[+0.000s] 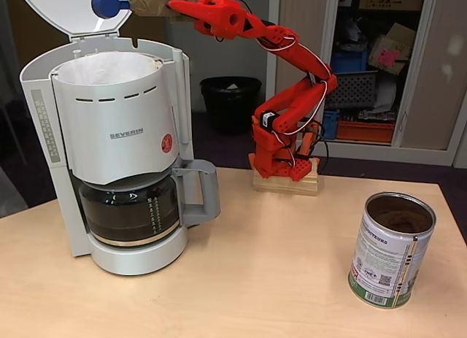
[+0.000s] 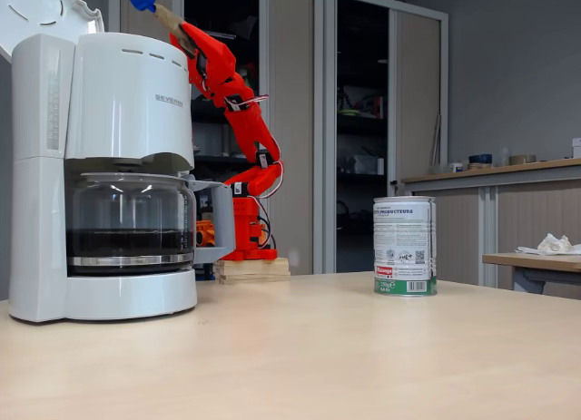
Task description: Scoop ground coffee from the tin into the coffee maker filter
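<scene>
1. Nearest the camera in the overhead view stands the tin (image 1: 391, 249), upright and open on the wooden table (image 1: 255, 279), well apart from the coffee maker (image 1: 117, 155). Its dark inside shows from above, but whether any coffee is left in it I cannot tell.

2. Further back in that view, the coffee maker stands at the left of the table with its glass carafe (image 1: 128, 206) seated in place and its hinged lid (image 1: 69, 9) tipped up. The coffee maker filter (image 1: 102, 68) lies open to the air, white paper lining the top basket.

3. Farthest back, the red arm (image 1: 292, 82) reaches up from its wooden base, and the gripper (image 1: 175, 6) is closed on the brown handle of a blue scoop (image 1: 106, 4) (the handle looks wrapped in tape or card). The scoop head hovers high, above the filter's rear edge, in front of the lid.

4. The step in hand, I judge, is delivery: the scoop is carried over the basket, already turned on its side to empty. Whether it holds grounds cannot be seen.

5. The next move calls for lifting the tipped scoop up and away from the filter, clear of the lid.
</scene>
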